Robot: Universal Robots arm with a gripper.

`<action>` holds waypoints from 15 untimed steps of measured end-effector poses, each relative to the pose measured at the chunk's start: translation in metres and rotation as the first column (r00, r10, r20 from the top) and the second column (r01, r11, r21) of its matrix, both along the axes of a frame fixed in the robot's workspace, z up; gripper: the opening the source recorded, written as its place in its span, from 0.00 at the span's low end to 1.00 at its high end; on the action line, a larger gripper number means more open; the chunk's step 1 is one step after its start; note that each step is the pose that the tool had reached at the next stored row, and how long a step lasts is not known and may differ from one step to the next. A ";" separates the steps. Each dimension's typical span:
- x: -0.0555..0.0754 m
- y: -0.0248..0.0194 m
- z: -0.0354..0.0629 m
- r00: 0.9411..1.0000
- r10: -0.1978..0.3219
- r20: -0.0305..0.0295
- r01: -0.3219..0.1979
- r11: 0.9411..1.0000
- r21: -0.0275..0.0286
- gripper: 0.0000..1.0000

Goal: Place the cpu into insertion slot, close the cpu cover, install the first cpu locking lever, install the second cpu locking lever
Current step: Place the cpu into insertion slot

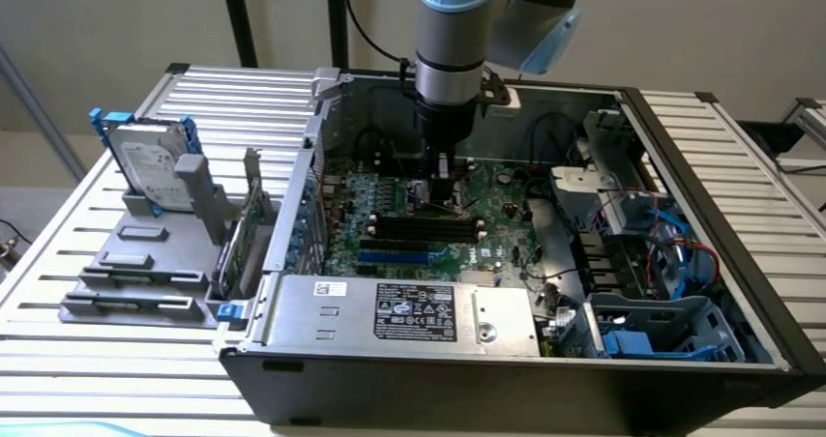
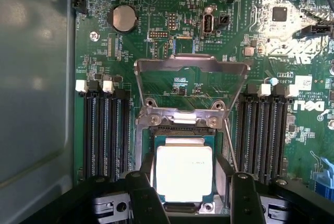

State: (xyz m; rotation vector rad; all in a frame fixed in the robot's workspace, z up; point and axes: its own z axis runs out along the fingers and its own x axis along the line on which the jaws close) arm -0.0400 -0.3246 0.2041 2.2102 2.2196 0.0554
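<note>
I see the cpu [image 2: 182, 166] held just above its socket [image 2: 222, 145], silver face up. The gripper [image 2: 189, 182] is closed on the cpu, with 1 finger on each side of it. The cpu cover [image 2: 190, 67] stands raised.

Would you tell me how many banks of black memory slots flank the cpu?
2. One memory bank lies between the cpu and the case wall; the other bank lies toward the Dell lettering. More may be hidden.
</note>
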 end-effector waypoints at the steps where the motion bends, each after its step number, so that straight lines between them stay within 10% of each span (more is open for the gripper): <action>1: 0.000 0.0002 -0.0003 1.000 -0.003 0.000 0.003 1.000 0.000 0.55; 15: 0.002 0.0014 -0.0030 1.000 -0.019 0.000 0.019 1.000 0.000 0.55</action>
